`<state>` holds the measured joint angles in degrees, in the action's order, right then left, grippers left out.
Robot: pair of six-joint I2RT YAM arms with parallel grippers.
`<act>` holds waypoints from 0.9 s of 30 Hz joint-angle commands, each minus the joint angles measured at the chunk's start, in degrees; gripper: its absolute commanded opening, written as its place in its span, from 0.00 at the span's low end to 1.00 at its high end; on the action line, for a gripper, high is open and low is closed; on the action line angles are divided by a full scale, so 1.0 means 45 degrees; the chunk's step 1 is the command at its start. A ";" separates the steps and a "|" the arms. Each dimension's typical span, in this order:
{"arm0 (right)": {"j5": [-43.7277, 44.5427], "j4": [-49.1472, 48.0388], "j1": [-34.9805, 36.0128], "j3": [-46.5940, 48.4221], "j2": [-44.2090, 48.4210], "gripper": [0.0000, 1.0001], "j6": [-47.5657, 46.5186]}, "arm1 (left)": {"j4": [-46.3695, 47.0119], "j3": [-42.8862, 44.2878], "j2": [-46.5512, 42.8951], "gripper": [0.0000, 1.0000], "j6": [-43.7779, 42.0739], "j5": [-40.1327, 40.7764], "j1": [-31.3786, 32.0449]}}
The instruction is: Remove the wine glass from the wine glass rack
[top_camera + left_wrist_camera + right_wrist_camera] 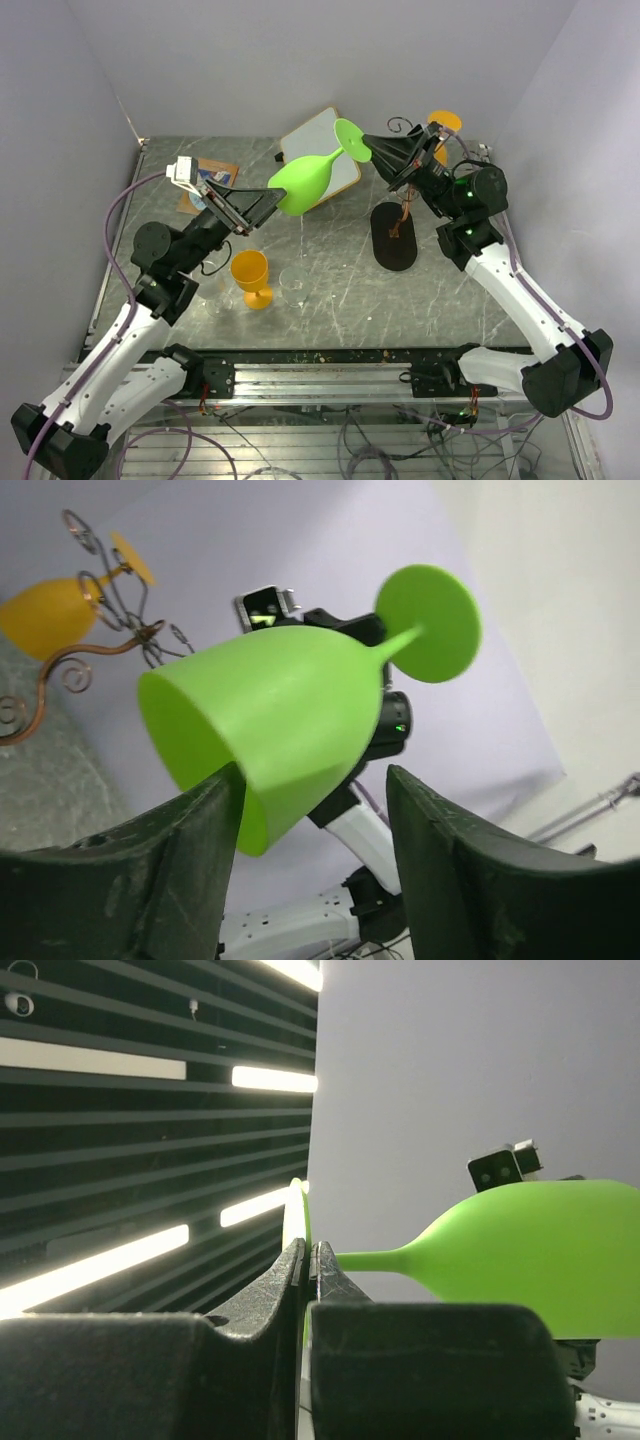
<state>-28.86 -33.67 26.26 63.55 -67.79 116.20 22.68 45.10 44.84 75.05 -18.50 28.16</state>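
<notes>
The table (330, 300) is grey, marbled and scratched, shut in by pale walls (300, 60). The wine glass rack (396, 238) stands right of centre on its black oval base. An orange glass (443, 122) hangs on its far side.

The green wine glass (305, 182) is off the rack, lying sideways in the air to its left. The right gripper (372, 152) is pinched closed on the glass's foot, beside the rack's top. The left gripper (262, 205) is spread wide around the bowl's rim. A white board (310, 140) lies beneath.

Further left of the rack, nearer the arms, a second orange glass (250, 272) and a clear glass (295, 285) stand upright.

Only the right wrist view shows dark ceiling slats with light strips. The left wrist and top views show the rack's copper curls (75, 665).
</notes>
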 commanded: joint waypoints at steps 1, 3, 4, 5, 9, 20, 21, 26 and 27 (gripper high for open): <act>0.0052 -0.1234 0.0154 -0.0481 -0.0034 0.00 0.0743 | 0.2621 -0.0073 0.0074 0.62 0.0825 -0.0935 -0.0087; 0.0216 -0.1310 0.0160 -0.0625 -0.0015 0.00 0.0742 | 0.2973 -0.0108 0.0169 0.52 0.0979 -0.1099 -0.0086; 0.0297 -0.1292 0.0160 -0.0667 0.0013 0.00 0.0699 | 0.3077 -0.0102 0.0221 0.47 0.1014 -0.1171 -0.0091; 0.0373 -0.1254 0.0160 -0.0682 0.0019 0.00 0.0617 | 0.3143 -0.0074 0.0261 0.42 0.1027 -0.1258 -0.0097; 0.0666 -0.0653 0.0160 -0.0490 0.0099 0.05 -0.0279 | 0.2825 0.0194 0.0279 0.15 0.0793 -0.1443 -0.0087; 0.4392 0.5038 0.0155 0.0275 0.1869 0.57 -0.6113 | -0.5119 0.3422 -0.0746 0.07 -0.4064 0.0217 -0.0097; 0.4796 0.5353 0.0157 0.0236 0.2065 0.61 -0.6399 | -0.6009 0.3853 -0.0746 0.07 -0.4602 0.0619 -0.0088; 0.6277 0.6789 0.0141 0.0492 0.2668 0.66 -0.8019 | -1.0701 0.6204 -0.0368 0.07 -0.7059 0.2983 -0.0088; 0.6526 0.7025 0.0141 0.0612 0.2763 0.66 -0.8302 | -1.1526 0.6674 -0.0215 0.07 -0.7381 0.3612 -0.0087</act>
<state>-7.35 -8.82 26.98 63.66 -56.66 87.48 -9.47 67.79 42.48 53.41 -13.63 28.16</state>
